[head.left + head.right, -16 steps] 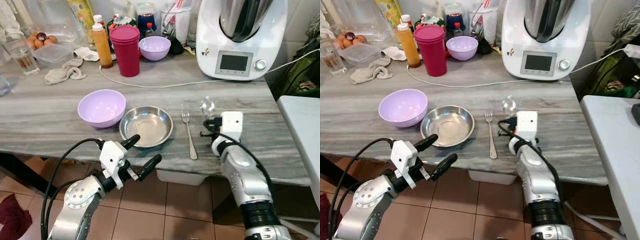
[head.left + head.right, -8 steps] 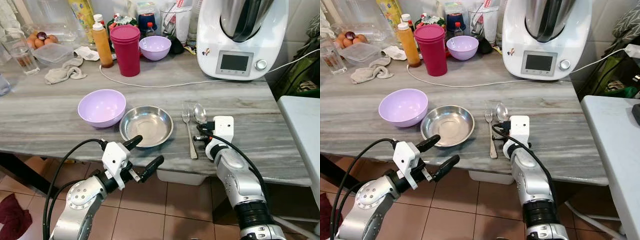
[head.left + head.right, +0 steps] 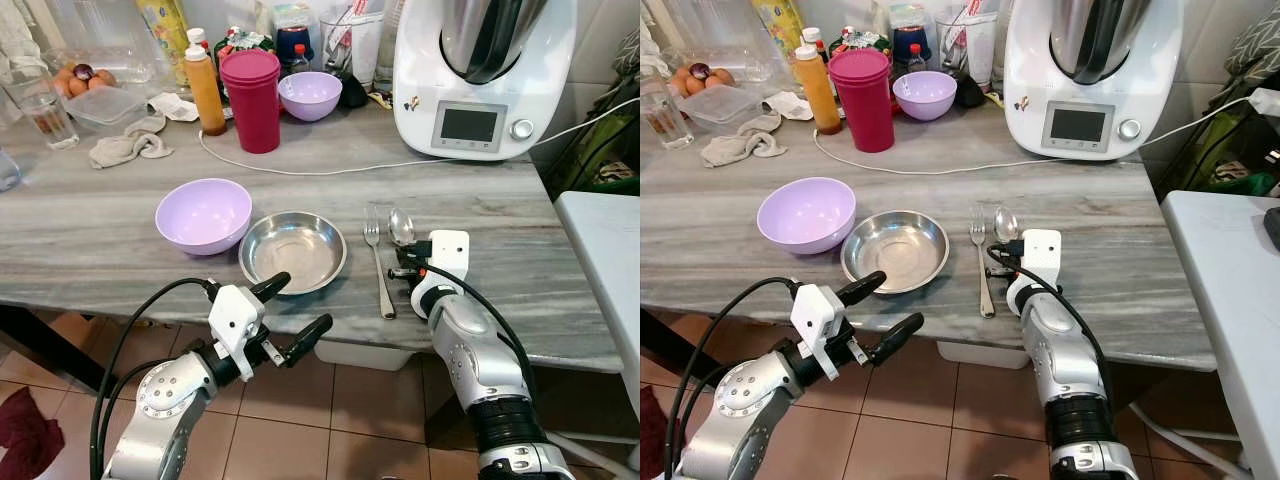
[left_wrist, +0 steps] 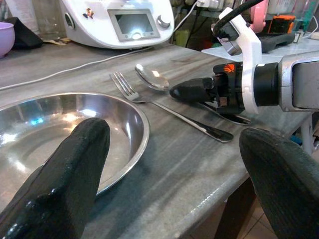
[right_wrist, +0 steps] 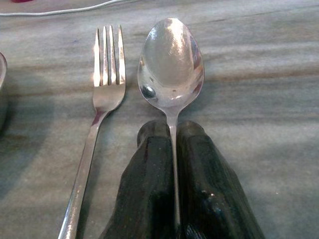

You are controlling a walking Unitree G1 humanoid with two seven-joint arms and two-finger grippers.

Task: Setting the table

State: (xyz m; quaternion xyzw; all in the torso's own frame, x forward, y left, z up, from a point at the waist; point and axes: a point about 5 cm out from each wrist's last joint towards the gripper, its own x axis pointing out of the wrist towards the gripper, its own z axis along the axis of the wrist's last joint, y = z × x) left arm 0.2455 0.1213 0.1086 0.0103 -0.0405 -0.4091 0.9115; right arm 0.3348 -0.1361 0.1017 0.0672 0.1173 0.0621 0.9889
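A metal spoon (image 3: 401, 226) lies on the grey counter just right of a fork (image 3: 378, 266). My right gripper (image 3: 403, 261) is shut on the spoon's handle, its fingertips (image 5: 154, 144) pinching the stem below the bowl (image 5: 171, 59). Left of the fork stands a steel plate (image 3: 293, 251), and a lilac bowl (image 3: 203, 215) beside that. My left gripper (image 3: 295, 308) hovers open off the counter's front edge, near the plate's rim (image 4: 139, 124).
At the back stand a white kitchen machine (image 3: 483, 75), a magenta tumbler (image 3: 252, 100), a second lilac bowl (image 3: 309, 95), an orange bottle (image 3: 204, 90) and a crumpled cloth (image 3: 125, 148). A white cable (image 3: 330, 168) crosses the counter. A white table (image 3: 605, 250) is at right.
The right gripper has lowered the spoon from the air onto the counter beside the fork. The left gripper has hardly moved.
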